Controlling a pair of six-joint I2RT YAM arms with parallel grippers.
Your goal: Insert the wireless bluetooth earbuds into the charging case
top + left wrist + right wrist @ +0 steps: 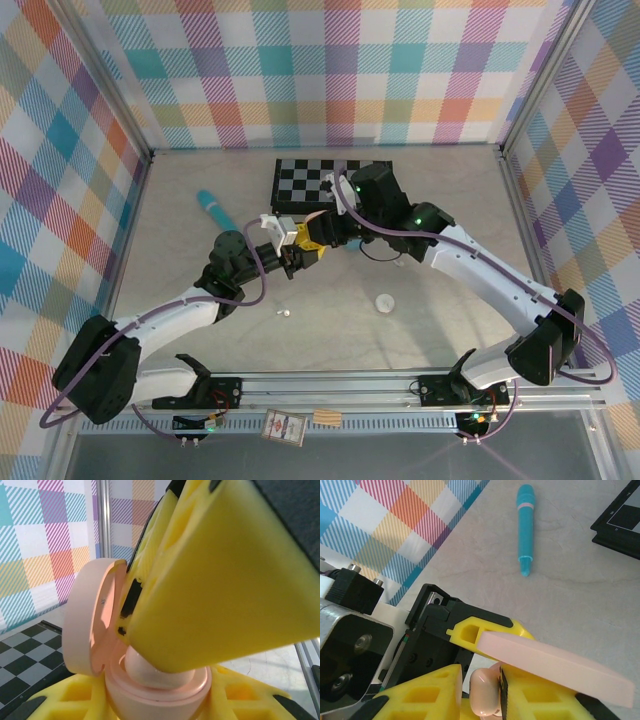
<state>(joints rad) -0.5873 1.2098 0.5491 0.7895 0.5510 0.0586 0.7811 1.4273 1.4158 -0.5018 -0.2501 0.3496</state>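
The pink charging case (150, 700) is upright with its lid (85, 625) swung open, and my left gripper (160, 707) is shut on its base. In the top view, the left gripper (297, 256) and my right gripper (318, 240) meet at mid-table around the case (318, 222). The right gripper's yellow fingers (215, 580) stand either side of a pink earbud (160, 675) in the case's well. In the right wrist view, the right gripper (485, 692) is part open round that earbud (485, 695), under the lid (555, 667). One pad touches the earbud; a thin gap shows on the other side.
A teal pen-like stick (214, 210) (525, 527) lies at the back left. A black-and-white checkered board (320, 185) (620, 525) sits behind the grippers. A small white bud (385, 301) and a tinier white piece (283, 313) lie on the table in front. Patterned walls enclose the table.
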